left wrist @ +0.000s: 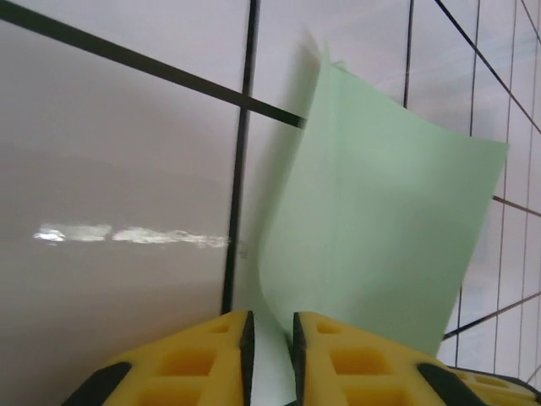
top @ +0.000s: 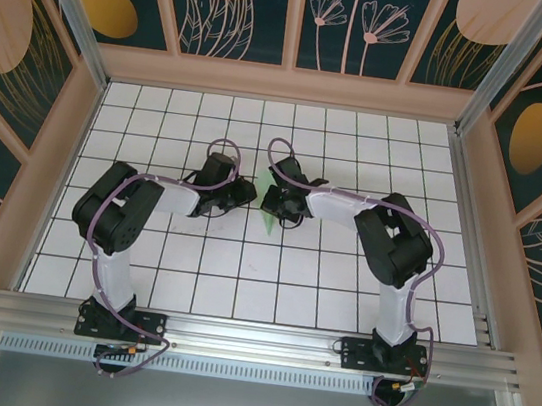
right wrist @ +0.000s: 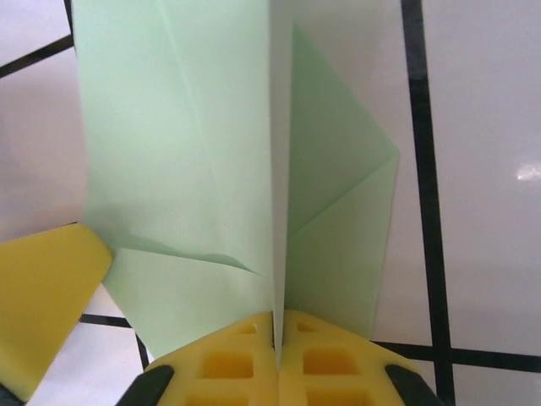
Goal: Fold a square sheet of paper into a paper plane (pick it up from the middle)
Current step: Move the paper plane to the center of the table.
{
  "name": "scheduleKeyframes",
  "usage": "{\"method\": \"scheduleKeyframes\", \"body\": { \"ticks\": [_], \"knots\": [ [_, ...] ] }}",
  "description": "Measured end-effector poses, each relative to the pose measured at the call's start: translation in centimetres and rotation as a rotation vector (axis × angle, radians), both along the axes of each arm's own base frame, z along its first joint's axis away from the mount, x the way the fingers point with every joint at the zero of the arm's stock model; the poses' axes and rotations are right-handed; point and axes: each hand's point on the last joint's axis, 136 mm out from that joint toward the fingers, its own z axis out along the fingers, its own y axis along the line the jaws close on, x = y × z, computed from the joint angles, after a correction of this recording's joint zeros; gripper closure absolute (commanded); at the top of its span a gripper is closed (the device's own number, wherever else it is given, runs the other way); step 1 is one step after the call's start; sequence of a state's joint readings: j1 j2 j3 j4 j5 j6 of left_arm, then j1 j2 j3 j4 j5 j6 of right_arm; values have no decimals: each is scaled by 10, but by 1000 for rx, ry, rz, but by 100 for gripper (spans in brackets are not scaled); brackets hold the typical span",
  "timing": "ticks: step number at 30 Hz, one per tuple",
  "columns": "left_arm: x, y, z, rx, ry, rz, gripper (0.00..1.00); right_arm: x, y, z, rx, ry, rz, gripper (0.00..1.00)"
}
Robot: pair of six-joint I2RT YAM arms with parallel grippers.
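On the white gridded surface (top: 339,293), between my two arms, the mint-green paper (right wrist: 194,169) stands partly folded on its centre crease. I judge it light, limp and easily crumpled (a hard tug could tear it), best held at the crease. My right gripper (right wrist: 276,338) pinches it there, closed tight. My left gripper (left wrist: 270,326) is narrowly parted, a flap's edge in the gap.

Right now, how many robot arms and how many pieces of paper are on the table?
Robot arms: 2 (left arm, right arm)
Pieces of green paper: 1
Total: 3
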State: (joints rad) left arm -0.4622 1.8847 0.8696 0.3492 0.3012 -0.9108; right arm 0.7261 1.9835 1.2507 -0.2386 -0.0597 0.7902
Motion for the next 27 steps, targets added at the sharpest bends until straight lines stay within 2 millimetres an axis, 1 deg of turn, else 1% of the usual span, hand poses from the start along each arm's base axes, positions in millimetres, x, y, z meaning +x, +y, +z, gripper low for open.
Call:
{"method": "scheduleKeyframes", "body": {
  "ticks": [3,6,9,10,12,14,16,19,21,24,27],
  "knots": [
    [7,14,11,5,-14,29,46,6,-3,6,-36,-24,3,98],
    [17,34,31,20,-53,84,33,20,-5,21,-73,-75,3,98],
    [25,54,46,46,-92,142,27,40,-8,41,-95,-137,4,97],
    [26,60,49,56,-99,160,26,48,-10,45,-104,-155,1,96],
    [25,69,50,78,-99,184,23,60,-15,48,-124,-175,-2,96],
    [22,75,45,103,-87,201,21,70,-23,44,-156,-180,-5,95],
    [19,80,39,124,-68,210,20,75,-30,34,-192,-168,-4,95],
    [16,84,34,146,-51,222,19,79,-39,15,-251,-138,8,93],
    [15,85,33,151,-48,223,18,78,-41,6,-275,-121,21,90],
    [15,86,31,158,-43,224,17,80,-41,4,-294,-121,29,84],
    [14,87,30,165,-39,227,15,80,-41,3,-300,-118,37,83]
  ]
}}
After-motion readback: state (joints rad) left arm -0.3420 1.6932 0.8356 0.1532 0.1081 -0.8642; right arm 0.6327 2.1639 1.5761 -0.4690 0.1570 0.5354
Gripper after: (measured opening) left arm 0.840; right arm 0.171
